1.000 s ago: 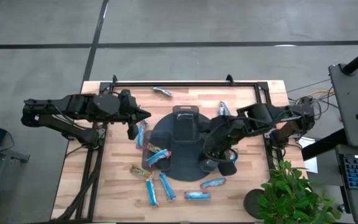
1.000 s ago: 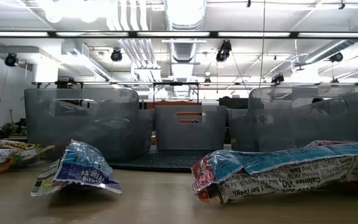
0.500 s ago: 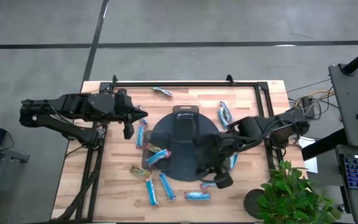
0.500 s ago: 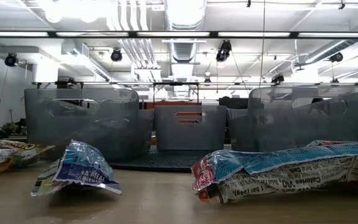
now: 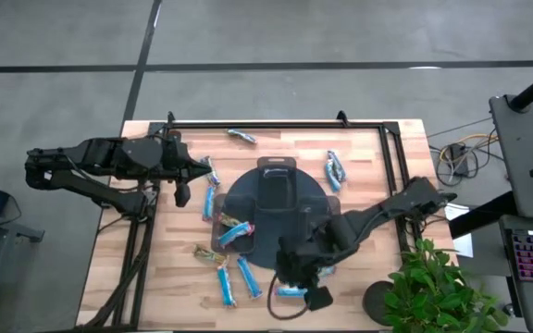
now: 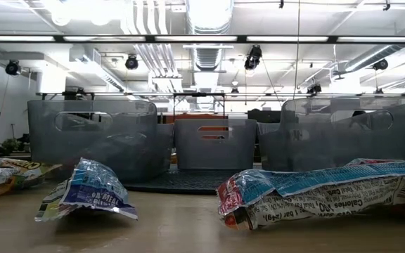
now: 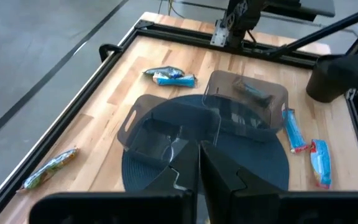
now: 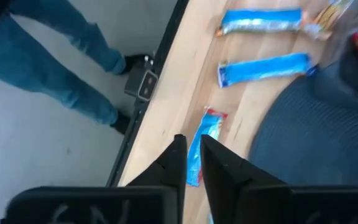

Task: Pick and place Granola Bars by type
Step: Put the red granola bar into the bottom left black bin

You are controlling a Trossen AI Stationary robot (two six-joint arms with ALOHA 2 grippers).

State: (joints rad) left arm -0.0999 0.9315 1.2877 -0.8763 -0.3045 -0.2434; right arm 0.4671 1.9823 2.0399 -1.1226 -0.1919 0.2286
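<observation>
Fingers of the right gripper [image 8: 192, 163] stand only a crack apart, empty, directly above a light blue granola bar [image 8: 202, 146] lying on the wooden table [image 5: 174, 268] just off the dark round tray [image 5: 257, 252], its long axis running forward between them. Left gripper [image 7: 197, 169], pressed together, is well apart.

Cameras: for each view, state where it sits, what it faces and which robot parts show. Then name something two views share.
High view: above the table, facing straight down; left arm and right arm show.
Low view: at table-top height, facing level past bars towards bins; no arm shows.
Left wrist view: on left arm, facing tray; own shut jaws show.
Right wrist view: on right arm, facing blue bar, table edge; own jaws show.
Shared: high and left wrist show the tray.
</observation>
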